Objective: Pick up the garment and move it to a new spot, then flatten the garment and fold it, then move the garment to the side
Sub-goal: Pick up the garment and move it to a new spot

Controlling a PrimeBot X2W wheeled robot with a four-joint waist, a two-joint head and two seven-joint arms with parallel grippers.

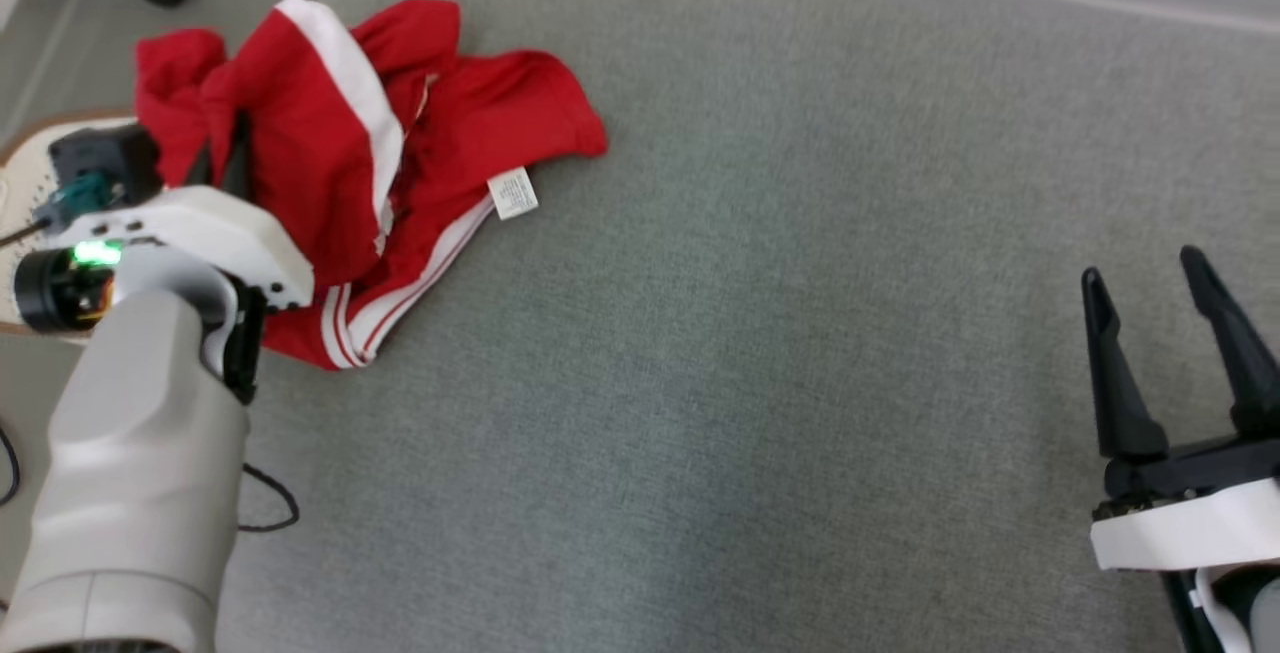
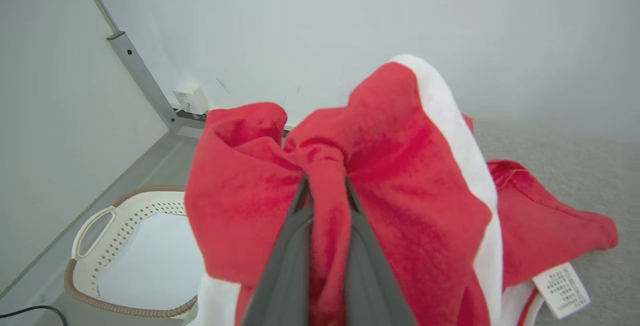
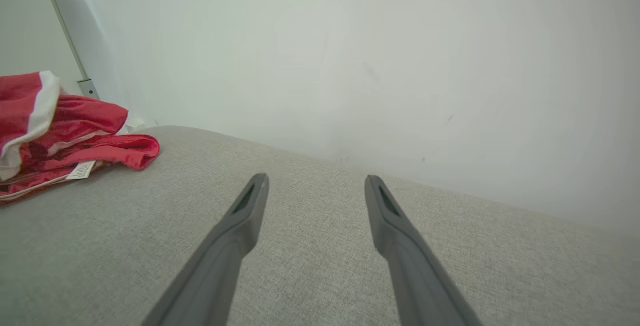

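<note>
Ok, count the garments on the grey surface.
1: a red garment, bunched far left on the grey surface, pinched in the left gripper. Folds could hide another.

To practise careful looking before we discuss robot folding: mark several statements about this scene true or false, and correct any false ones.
1. The left jaws are shut on the red garment. True.
2. The right jaws grip the garment too. False: they stand open and empty above the grey surface.
3. A white label shows on the garment. True.
4. The garment lies folded flat. False: it is crumpled.
</note>
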